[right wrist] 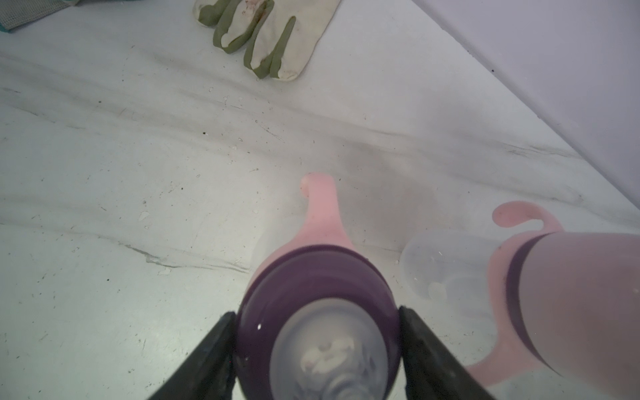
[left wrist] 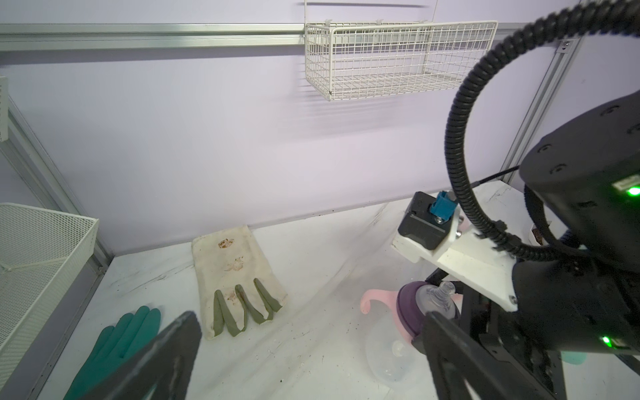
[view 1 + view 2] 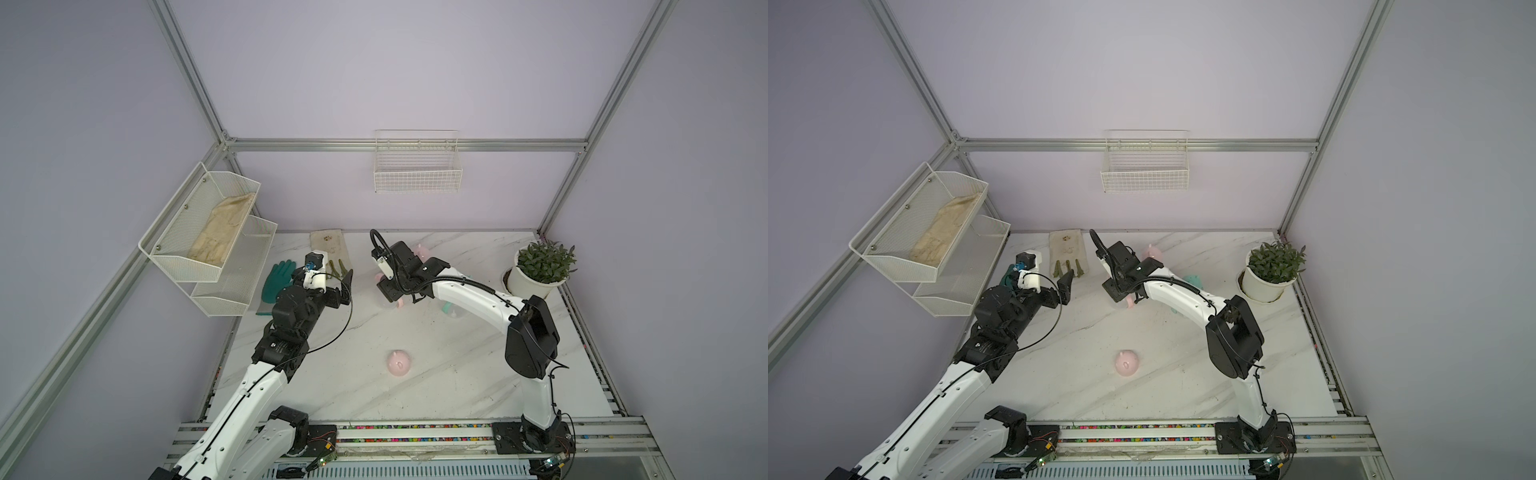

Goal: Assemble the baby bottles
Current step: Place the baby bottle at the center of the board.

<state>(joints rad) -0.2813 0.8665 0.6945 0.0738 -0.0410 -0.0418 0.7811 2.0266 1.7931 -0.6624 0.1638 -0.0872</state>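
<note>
My right gripper (image 1: pixel 317 332) is shut on the purple collar (image 1: pixel 318 277) of a pink-handled baby bottle (image 2: pixel 391 349). That bottle has a bare nipple (image 2: pixel 436 298) and leans over the marble table; in both top views only its pink handles (image 3: pixel 401 305) (image 3: pixel 1129 303) show under the wrist. Close beside it stands a second pink bottle (image 1: pixel 571 294) with its dome cap on. A loose pink dome cap (image 3: pixel 400 363) (image 3: pixel 1127 363) lies mid-table. A mint bottle (image 3: pixel 451 309) (image 3: pixel 1194 280) is half hidden by the right arm. My left gripper (image 2: pixel 311 346) stands open and empty, left of the held bottle.
A white potted plant (image 3: pixel 536 278) stands at the back right. A soiled white glove (image 3: pixel 328 245) and a teal glove (image 3: pixel 278 278) lie at the back left. Mesh shelves (image 3: pixel 208 232) hang on the left wall and a wire basket (image 3: pixel 417 174) on the back wall.
</note>
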